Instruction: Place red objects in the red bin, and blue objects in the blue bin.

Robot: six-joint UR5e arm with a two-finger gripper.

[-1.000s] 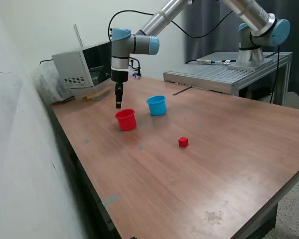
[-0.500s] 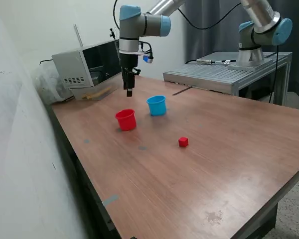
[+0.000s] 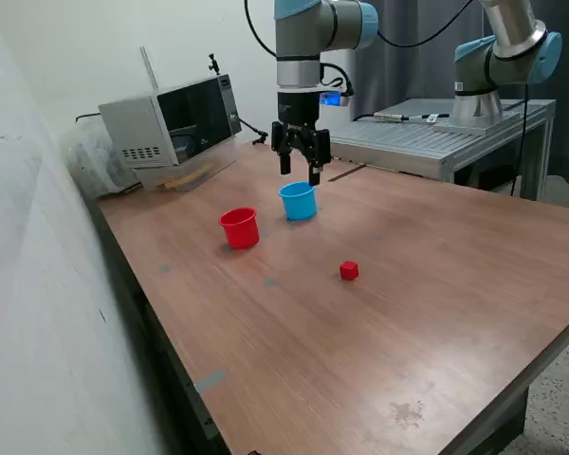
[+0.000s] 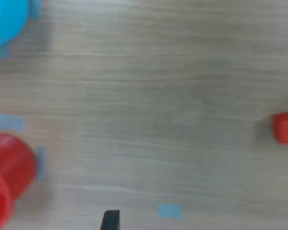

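Wooden tabletop (image 3: 436, 284) carries one red cube (image 3: 349, 271), alone, well apart from the red cup (image 3: 239, 228) and the blue cup (image 3: 298, 201), which stand near each other. Above bare table between the red cup and the cube hangs the end effector (image 3: 300, 171), fingers spread wide, holding nothing.
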